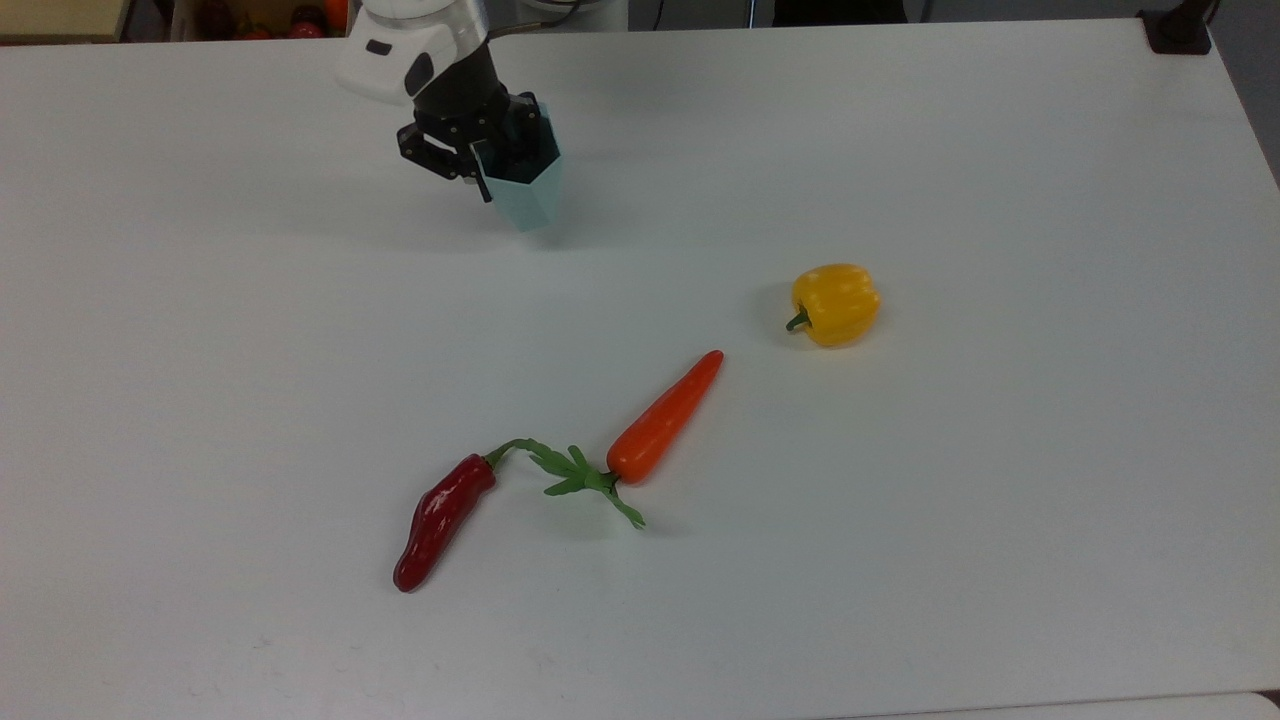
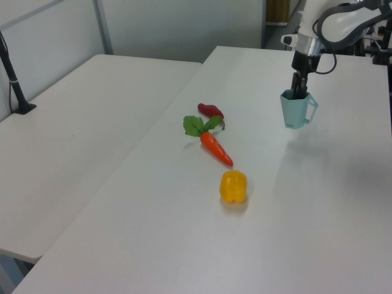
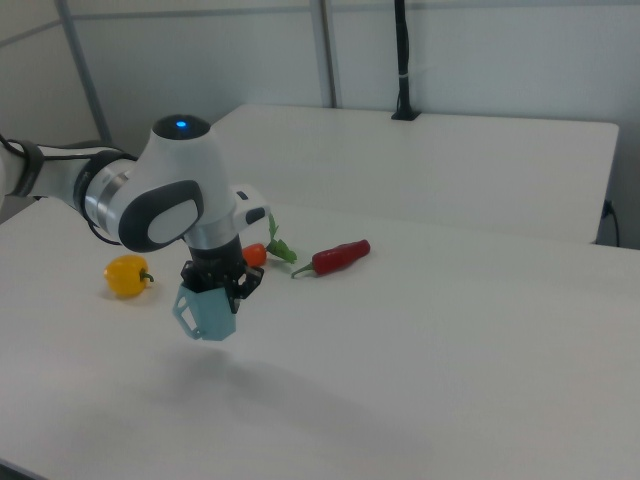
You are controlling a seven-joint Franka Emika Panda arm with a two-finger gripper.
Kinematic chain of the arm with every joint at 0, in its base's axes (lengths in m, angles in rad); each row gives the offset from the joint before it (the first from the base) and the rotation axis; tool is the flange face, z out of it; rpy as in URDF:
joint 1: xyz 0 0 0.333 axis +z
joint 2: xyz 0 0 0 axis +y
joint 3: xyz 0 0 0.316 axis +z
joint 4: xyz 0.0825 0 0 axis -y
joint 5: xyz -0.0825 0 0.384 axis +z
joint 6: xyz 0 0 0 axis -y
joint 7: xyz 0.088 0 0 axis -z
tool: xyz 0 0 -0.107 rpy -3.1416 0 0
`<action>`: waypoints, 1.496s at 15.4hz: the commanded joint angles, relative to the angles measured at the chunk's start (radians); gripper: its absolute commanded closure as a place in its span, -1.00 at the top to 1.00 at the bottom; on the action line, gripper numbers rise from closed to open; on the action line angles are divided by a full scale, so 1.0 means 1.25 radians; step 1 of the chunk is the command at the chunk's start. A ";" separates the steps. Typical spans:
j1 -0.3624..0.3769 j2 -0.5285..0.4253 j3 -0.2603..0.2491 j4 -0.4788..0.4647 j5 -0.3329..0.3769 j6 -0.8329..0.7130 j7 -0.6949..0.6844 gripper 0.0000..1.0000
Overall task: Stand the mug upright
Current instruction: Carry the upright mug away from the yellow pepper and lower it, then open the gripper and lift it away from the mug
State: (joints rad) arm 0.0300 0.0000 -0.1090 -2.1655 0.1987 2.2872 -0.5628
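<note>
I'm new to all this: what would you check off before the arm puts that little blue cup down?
1. Fingers pinch the mug's rim: ok.
2. Mug opening faces up, base down: ok.
3. Mug hangs above the table, shadow beneath it in the right view: ok.
4. Bare table below; carrot, yellow pepper and red chili lie far off: ok.
5. Mug exactly level: cannot tell.
</note>
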 commanded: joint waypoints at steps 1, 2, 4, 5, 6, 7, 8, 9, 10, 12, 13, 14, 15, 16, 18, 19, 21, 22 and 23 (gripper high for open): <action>-0.008 0.034 -0.001 -0.016 0.025 0.050 -0.043 -1.00; -0.008 0.051 -0.001 -0.016 0.025 0.077 -0.043 -1.00; -0.008 0.077 -0.002 -0.016 0.025 0.107 -0.043 -1.00; -0.008 0.085 -0.001 -0.016 0.024 0.116 -0.043 -1.00; -0.008 0.092 -0.001 -0.016 0.024 0.118 -0.043 -1.00; -0.008 0.096 -0.001 -0.016 0.024 0.118 -0.044 -1.00; -0.007 0.102 -0.001 -0.015 0.024 0.119 -0.044 -1.00; -0.007 0.105 -0.001 -0.014 0.025 0.119 -0.043 -1.00; -0.007 0.107 -0.001 -0.014 0.025 0.119 -0.042 -0.84; -0.008 0.106 -0.001 -0.011 0.025 0.114 -0.033 0.07; -0.008 0.103 -0.002 -0.010 0.024 0.112 -0.032 0.51; -0.008 0.097 -0.002 -0.009 0.024 0.108 -0.030 0.78; -0.007 0.092 -0.002 -0.008 0.024 0.104 -0.031 1.00; -0.007 0.082 -0.002 -0.008 0.024 0.097 -0.032 1.00; -0.008 0.066 -0.002 0.014 0.024 0.053 -0.028 1.00; -0.008 0.057 -0.002 0.036 0.024 0.009 -0.021 1.00; -0.012 0.033 -0.002 0.091 0.024 -0.081 0.011 1.00; -0.014 0.023 -0.002 0.121 0.023 -0.122 0.029 1.00; -0.014 0.018 -0.001 0.154 0.018 -0.167 0.050 1.00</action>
State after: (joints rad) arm 0.0149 0.0767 -0.1083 -2.0697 0.2072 2.2426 -0.5602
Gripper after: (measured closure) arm 0.000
